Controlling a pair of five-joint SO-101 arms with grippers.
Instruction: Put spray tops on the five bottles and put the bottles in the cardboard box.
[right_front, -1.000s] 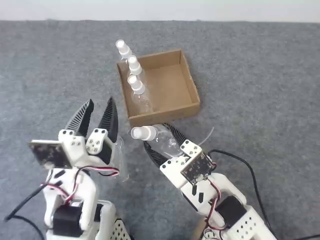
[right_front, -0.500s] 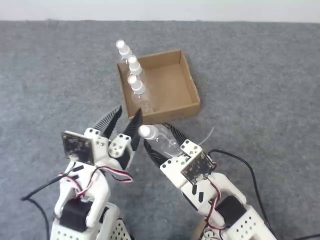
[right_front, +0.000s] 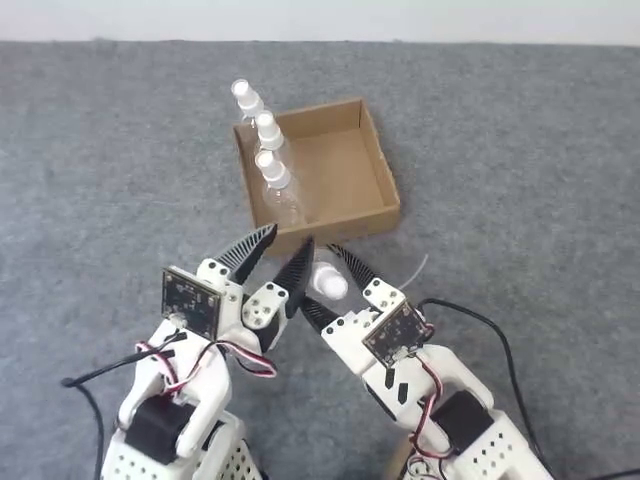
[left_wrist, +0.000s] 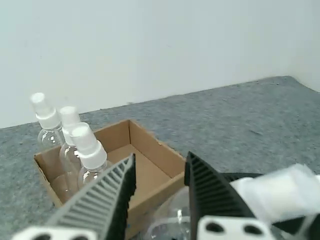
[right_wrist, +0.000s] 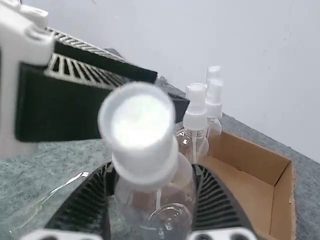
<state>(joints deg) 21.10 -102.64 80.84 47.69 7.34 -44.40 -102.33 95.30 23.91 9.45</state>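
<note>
Claws first: right claw (right_front: 323, 283) is clamped on a clear plastic bottle w/ white spray top (right_front: 331, 284), held just in front of the brown cardboard box (right_front: 385, 190), cap facing up toward the high cam. We see the left claw (right_front: 291, 236) w/ fingers apart, gripping nothing, just beside that bottle. Three more clear capped bottles (right_front: 272, 172) stand in a row along the box wall on the high view's left; we can't tell whether the farthest is inside. All sits on the grey carpeted desk (right_front: 520, 150).
</note>
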